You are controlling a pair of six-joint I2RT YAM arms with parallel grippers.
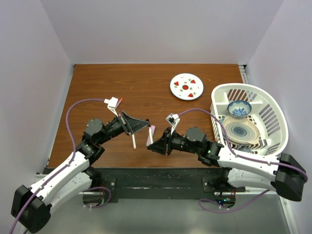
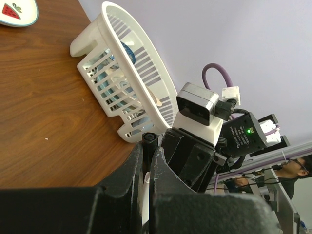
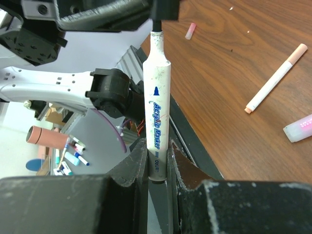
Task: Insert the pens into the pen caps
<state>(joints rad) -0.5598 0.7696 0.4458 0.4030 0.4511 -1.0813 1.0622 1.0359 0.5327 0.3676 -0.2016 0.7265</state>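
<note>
Right claw (image 3: 157, 158): I am clamped on marker (image 3: 157, 97), held off the tabletop (image 3: 229, 83) | Left claw (image 2: 146, 152): closed, at the marker's dark tip; I cannot tell if it holds anything | Tabletop: thin pen (image 3: 275, 80) lying flat; pink cap (image 3: 190, 30) apart; pale cap (image 3: 298, 130) near the pen's end.

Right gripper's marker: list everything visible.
The marker is a thick white plastic-looking tube, scuffed, with blue "Acrylic Marker" print along the barrel, narrowing to a dark, uncapped nib. The right gripper clamps its lower barrel, holding it off the table. Its nib reaches the tip of the left gripper; contact unclear.
</note>
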